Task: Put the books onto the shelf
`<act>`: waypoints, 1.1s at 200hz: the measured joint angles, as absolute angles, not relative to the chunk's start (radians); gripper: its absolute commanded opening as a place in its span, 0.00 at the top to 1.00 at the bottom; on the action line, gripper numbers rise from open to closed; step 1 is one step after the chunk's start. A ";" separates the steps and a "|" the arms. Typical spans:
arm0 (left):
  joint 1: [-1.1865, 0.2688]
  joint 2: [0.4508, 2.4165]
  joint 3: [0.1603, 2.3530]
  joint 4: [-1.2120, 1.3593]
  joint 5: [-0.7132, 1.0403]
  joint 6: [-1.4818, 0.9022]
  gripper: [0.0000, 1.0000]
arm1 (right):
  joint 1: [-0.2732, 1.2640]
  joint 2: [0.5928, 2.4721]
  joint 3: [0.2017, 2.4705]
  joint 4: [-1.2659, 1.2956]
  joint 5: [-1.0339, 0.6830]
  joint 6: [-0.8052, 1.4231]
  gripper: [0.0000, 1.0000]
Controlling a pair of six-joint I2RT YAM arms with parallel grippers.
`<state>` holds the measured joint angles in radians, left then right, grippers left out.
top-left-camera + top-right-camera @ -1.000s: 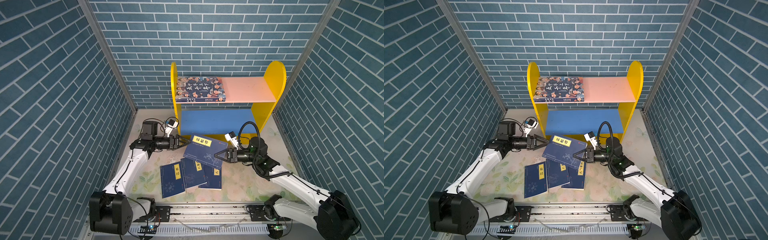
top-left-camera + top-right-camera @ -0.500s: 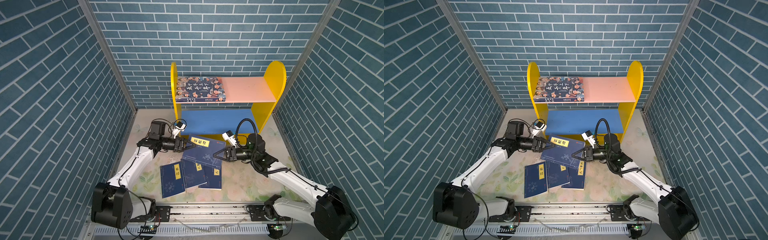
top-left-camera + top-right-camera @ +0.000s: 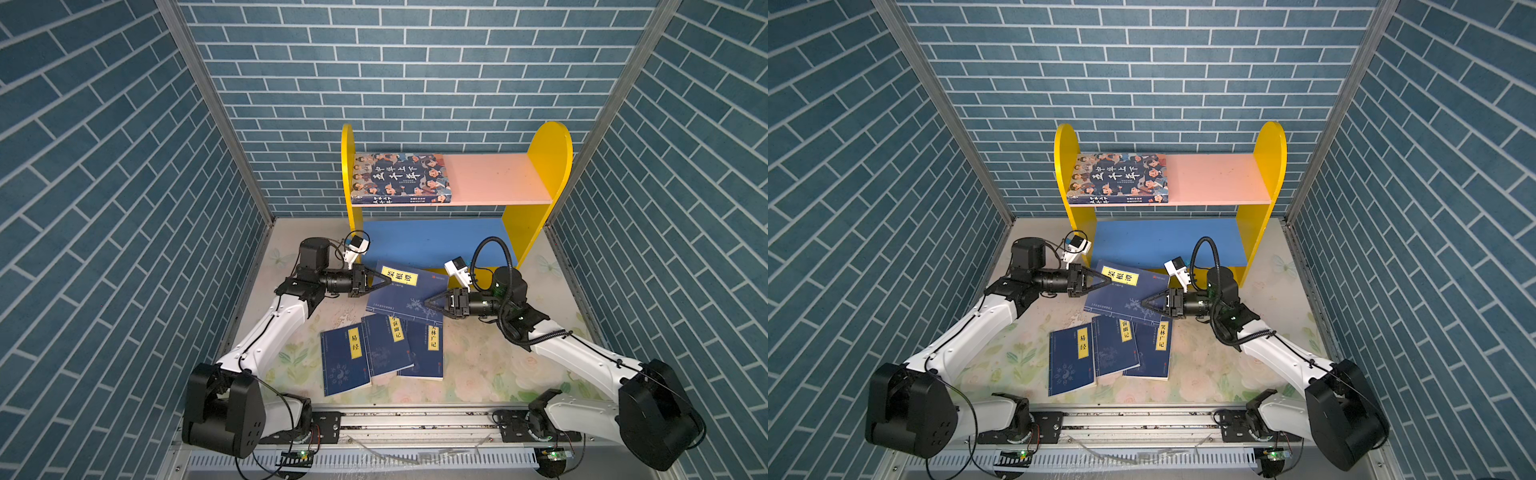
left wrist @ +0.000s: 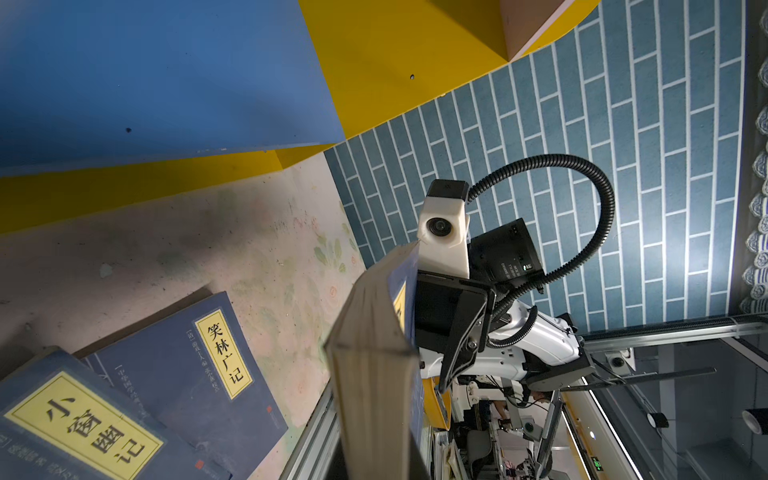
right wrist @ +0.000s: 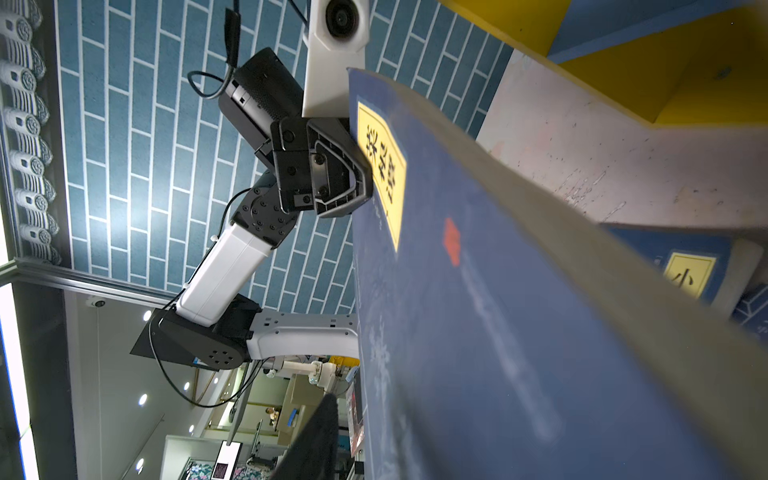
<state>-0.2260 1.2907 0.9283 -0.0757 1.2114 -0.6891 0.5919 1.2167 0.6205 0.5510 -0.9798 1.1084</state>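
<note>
One navy book (image 3: pixel 409 295) with a yellow label hangs tilted above the table between both arms. My left gripper (image 3: pixel 387 282) is shut on its corner by the label, as the right wrist view shows (image 5: pixel 361 183). My right gripper (image 3: pixel 428 302) is open around the opposite edge, and its finger (image 5: pixel 316 436) stands off the cover. Three navy books (image 3: pixel 384 349) lie fanned on the table below. The cartoon-faced book (image 3: pixel 399 178) lies flat on the pink upper board (image 3: pixel 494 178) of the shelf (image 3: pixel 540 166). Its blue lower board (image 3: pixel 432 241) is bare.
Blue brick walls close in the left, right and back. The shelf stands against the back wall, just behind both grippers. A metal rail (image 3: pixel 415 424) runs along the front edge between the two arm bases. The floral tabletop (image 3: pixel 490 365) shows at right.
My left gripper moved right to the raised navy book and shut on its labelled corner. My right gripper, shut on the book before, has opened its jaws.
</note>
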 measured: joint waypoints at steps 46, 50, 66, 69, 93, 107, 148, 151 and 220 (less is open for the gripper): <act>-0.214 1.308 0.932 -0.039 1.158 -0.730 1.00 | 0.591 1.241 0.526 0.736 -0.921 1.222 0.64; -0.214 1.308 0.932 -0.033 1.155 -0.735 1.00 | 0.592 1.242 0.525 0.744 -0.918 1.227 0.66; -0.213 1.308 0.932 -0.015 1.147 -0.751 1.00 | 0.591 1.244 0.525 0.780 -0.902 1.247 0.75; -0.212 1.308 0.932 -0.011 1.146 -0.754 1.00 | 0.591 1.245 0.525 0.784 -0.900 1.254 0.78; -0.210 1.308 0.931 0.006 1.140 -0.769 1.00 | 0.591 1.264 0.525 0.835 -0.892 1.285 0.92; -0.208 1.308 0.928 0.018 1.137 -0.775 1.00 | 0.591 1.279 0.526 0.865 -0.892 1.303 0.97; -0.204 1.308 0.925 -0.019 1.095 -0.747 0.79 | 0.590 1.330 0.530 0.910 -0.896 1.305 1.00; -0.203 1.308 0.925 -0.026 1.091 -0.741 0.74 | 0.589 1.336 0.532 0.913 -0.897 1.305 1.00; -0.149 1.283 0.925 -0.115 1.000 -0.680 0.26 | 0.529 1.398 0.584 0.921 -0.904 1.310 1.00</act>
